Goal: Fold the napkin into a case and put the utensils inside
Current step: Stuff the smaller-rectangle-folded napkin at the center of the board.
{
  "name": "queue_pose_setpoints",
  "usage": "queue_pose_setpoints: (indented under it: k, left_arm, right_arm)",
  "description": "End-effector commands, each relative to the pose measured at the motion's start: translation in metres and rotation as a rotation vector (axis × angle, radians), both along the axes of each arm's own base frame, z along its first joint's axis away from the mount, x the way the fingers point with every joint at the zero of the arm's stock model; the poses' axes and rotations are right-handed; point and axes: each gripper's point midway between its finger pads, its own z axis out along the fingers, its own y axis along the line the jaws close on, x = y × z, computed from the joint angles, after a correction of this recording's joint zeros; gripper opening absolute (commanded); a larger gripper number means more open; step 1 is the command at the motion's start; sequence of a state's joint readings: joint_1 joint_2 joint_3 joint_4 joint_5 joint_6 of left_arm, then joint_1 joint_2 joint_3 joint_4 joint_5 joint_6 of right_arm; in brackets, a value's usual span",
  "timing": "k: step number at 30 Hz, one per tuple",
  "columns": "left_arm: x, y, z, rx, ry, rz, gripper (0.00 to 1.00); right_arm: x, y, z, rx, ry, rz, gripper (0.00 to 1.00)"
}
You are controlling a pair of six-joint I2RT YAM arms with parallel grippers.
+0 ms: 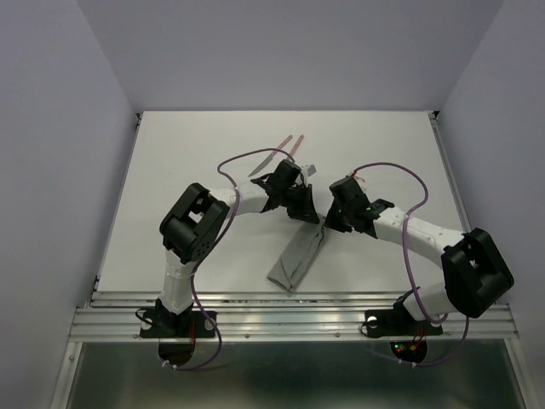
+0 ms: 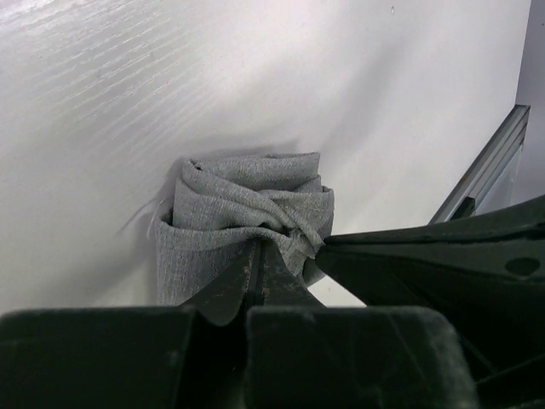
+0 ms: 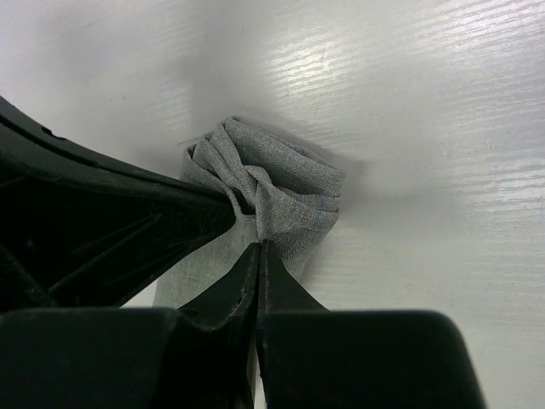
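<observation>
Top external: thin grey cloth napkin [image 1: 295, 260] lay on white table [image 1: 170, 187], narrow folded strip, far end bunched. Left gripper [image 2: 258, 249], right gripper [image 3: 258, 247] both clamped tight on that end. Slim pink-handled knife and fork [image 1: 288, 146] sat well beyond. Risk: uneven pull might unravel fold.

Grey napkin [image 1: 294, 260] — a narrow strip, far end bunched; utensils [image 1: 284, 141] beyond.

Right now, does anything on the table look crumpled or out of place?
Yes. The napkin is bunched and twisted at its far end, where the left fingers and the right fingers both pinch it, so it is not a flat fold. The utensils lie beyond it, outside the cloth.
</observation>
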State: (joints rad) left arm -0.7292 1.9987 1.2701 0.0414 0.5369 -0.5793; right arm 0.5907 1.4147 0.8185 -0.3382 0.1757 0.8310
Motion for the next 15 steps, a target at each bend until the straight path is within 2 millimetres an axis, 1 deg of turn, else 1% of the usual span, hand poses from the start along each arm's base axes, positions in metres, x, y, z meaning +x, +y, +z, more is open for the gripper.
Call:
queue_pose_setpoints:
  k: [1, 3, 4, 7, 15]
  left_arm:
    - [0.004, -0.019, 0.013, -0.047, -0.043, -0.051, 0.0]
    - [0.002, -0.023, 0.011, -0.052, -0.035, -0.062, 0.0]
    - [-0.001, -0.026, 0.008, -0.051, -0.024, -0.073, 0.0]
    - [-0.007, -0.032, 0.005, -0.055, -0.018, -0.087, 0.0]
    - [-0.011, -0.036, 0.006, -0.07, -0.009, -0.093, 0.0]
  right_arm:
    - [0.014, 0.013, 0.018, 0.037, -0.057, 0.008, 0.01]
    - [0.015, 0.013, 0.019, 0.035, -0.058, 0.008, 0.01]
    - [0.015, 0.013, 0.018, 0.033, -0.055, 0.008, 0.01]
    - [0.015, 0.013, 0.017, 0.03, -0.054, 0.008, 0.01]
    - [0.016, 0.014, 0.015, 0.025, -0.046, 0.013, 0.01]
